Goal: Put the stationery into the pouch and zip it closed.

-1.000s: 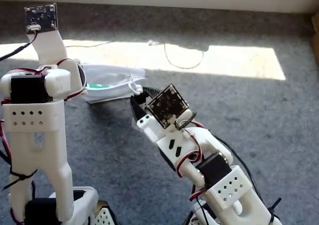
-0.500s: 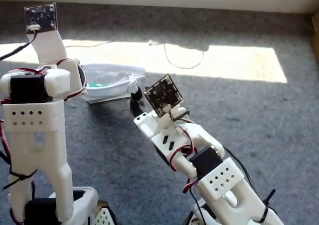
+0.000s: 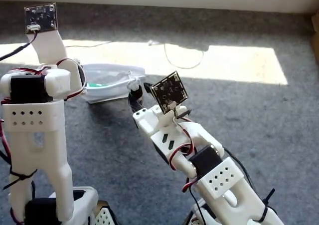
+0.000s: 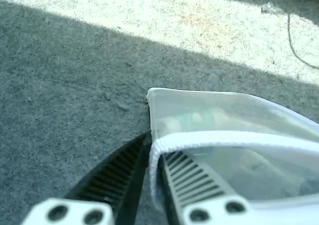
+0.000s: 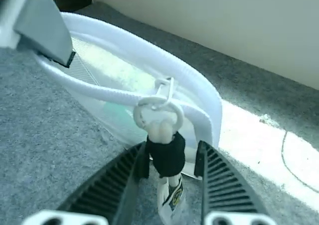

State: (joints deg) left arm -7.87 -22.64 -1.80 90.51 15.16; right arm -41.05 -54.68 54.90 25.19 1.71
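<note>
High view: clear pouch point(image 3: 107, 80) hangs over the grey carpet point(image 3: 239, 115) just below the sunlit patch point(image 3: 234, 63), between the two arms. A green item point(image 3: 99, 87) sits inside it. The right gripper point(image 3: 133, 99) is at the pouch's near corner.

Left wrist view: left gripper point(image 4: 155, 150) is clamped on the pouch's white zip tape point(image 4: 224, 141) at one end, with the tape pinched between the jaws.

Right wrist view: right gripper point(image 5: 171, 160) straddles the black zipper pull tab point(image 5: 164, 157), which hangs from a white ring point(image 5: 158, 110). The jaws are parted, one touching the tab and the other with a small gap. The pouch mouth gapes open.
</note>
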